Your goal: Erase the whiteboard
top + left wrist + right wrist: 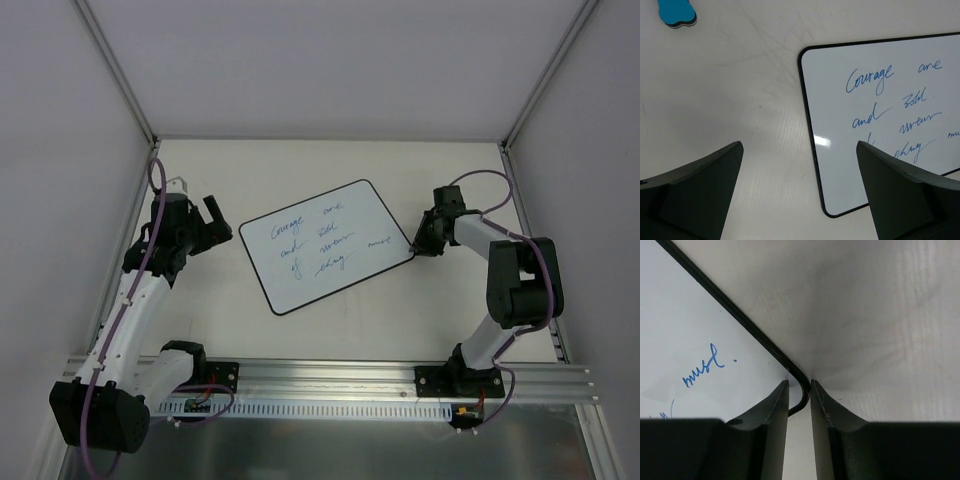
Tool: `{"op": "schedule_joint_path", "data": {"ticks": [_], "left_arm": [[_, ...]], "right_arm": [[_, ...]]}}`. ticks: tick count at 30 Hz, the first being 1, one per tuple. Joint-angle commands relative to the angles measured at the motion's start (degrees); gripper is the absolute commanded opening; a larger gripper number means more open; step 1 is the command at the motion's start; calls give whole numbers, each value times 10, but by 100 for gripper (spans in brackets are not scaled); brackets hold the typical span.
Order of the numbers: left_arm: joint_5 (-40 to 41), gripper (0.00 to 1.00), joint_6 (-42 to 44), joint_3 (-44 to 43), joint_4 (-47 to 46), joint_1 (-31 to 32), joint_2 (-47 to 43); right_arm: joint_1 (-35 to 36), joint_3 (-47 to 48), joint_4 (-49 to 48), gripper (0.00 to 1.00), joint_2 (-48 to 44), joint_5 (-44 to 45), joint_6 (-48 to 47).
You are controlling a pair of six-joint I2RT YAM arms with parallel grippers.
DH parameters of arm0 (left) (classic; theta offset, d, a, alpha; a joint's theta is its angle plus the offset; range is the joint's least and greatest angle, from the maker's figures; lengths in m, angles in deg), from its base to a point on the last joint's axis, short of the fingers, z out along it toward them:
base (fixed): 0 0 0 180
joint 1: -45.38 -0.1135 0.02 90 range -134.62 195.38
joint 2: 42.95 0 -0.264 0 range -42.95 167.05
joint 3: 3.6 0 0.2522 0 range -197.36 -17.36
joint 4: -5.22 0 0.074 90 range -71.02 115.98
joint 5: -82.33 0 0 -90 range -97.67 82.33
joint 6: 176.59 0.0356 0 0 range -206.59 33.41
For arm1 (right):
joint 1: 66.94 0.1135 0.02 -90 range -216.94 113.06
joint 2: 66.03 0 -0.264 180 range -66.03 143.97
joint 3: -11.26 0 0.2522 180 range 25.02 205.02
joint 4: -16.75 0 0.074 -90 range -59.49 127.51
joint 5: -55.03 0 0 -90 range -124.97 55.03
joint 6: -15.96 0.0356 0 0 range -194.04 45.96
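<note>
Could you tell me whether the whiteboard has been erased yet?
Not yet: blue handwriting covers the whiteboard in every view.

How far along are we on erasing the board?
Nothing is erased yet: the whiteboard is covered in blue writing. In hand: the right gripper sits at a corner of the board, jaws nearly closed astride its black edge; whether it grips is unclear. The left gripper hangs open beside the board, empty. Left: pick up the blue eraser and wipe every line.
</note>
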Motion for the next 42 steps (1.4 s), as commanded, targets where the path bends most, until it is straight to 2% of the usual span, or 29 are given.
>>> {"op": "schedule_joint_path", "data": {"ticks": [1, 5, 12, 18, 21, 26, 35, 42], "left_arm": [[27, 99, -16, -33, -8, -17, 24], [53, 99, -18, -50, -10, -54, 78], [73, 98, 15, -136, -12, -154, 268], [30, 87, 46, -231, -14, -205, 415], [45, 84, 62, -270, -14, -212, 469], [46, 70, 86, -317, -13, -219, 527], [42, 66, 96, -328, -14, -219, 573], [44, 56, 102, -341, -13, -219, 596]], "right_arm": [[10, 14, -15, 27, 5, -35, -6], [11, 4, -14, 27, -9, -39, -4], [13, -19, -16, 29, -22, -43, -11], [18, -32, -14, 29, -26, -49, -16], [20, -38, -14, 29, -37, -56, -19], [21, -45, -13, 30, -47, -54, -20], [21, -53, -14, 30, -53, -54, -20], [22, -51, -14, 30, -43, -56, -23]]}}
